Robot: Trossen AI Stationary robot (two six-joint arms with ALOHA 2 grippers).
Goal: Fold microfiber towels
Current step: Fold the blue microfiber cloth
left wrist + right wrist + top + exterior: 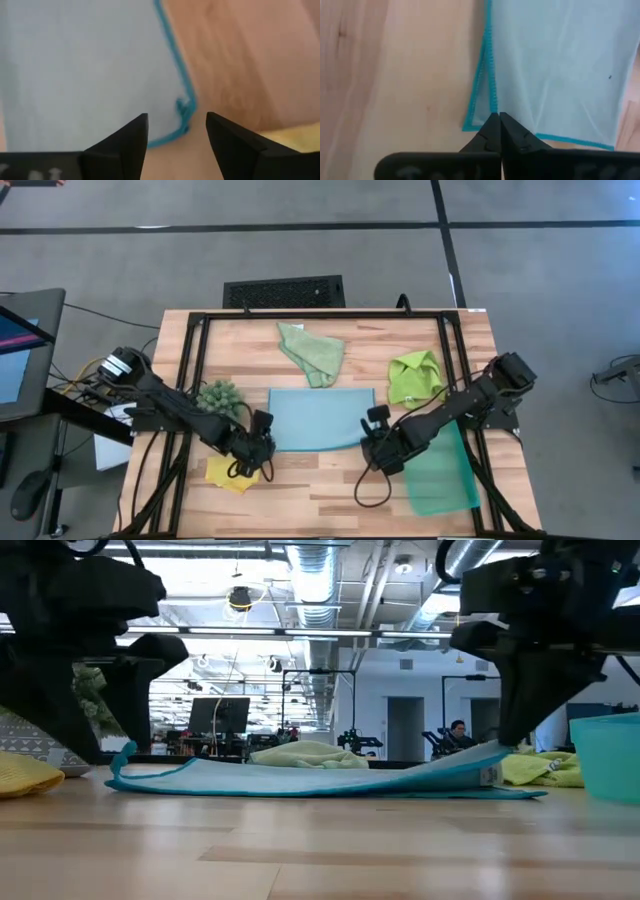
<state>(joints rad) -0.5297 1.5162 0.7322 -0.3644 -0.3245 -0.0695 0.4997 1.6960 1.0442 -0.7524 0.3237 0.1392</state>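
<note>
A light blue towel (320, 418) lies spread at the table's middle; its side edge (485, 75) shows two layers. My right gripper (372, 444) is shut on its near right corner. My left gripper (262, 443) stands open over the near left corner (184, 111), which lies on the wood just beyond the fingertips and shows between them. A pale sage green towel (312, 352) and a lime green towel (415, 377) lie crumpled farther back. A yellow towel (232, 473) lies near the front left. My right gripper pinches the light blue towel at its near right corner (492, 111) between its two shut fingers, slanting down from above. One layer or two, I cannot tell. That end (478, 766) is raised off the wood, and the rest of the towel (300, 780) lies flat.
A dark-green spiky clump (218, 395) sits just behind my left arm. A teal plastic tray (440, 470) lies at the front right under my right arm. A black frame (320, 313) runs around the tabletop. Bare wood shows along the near edge.
</note>
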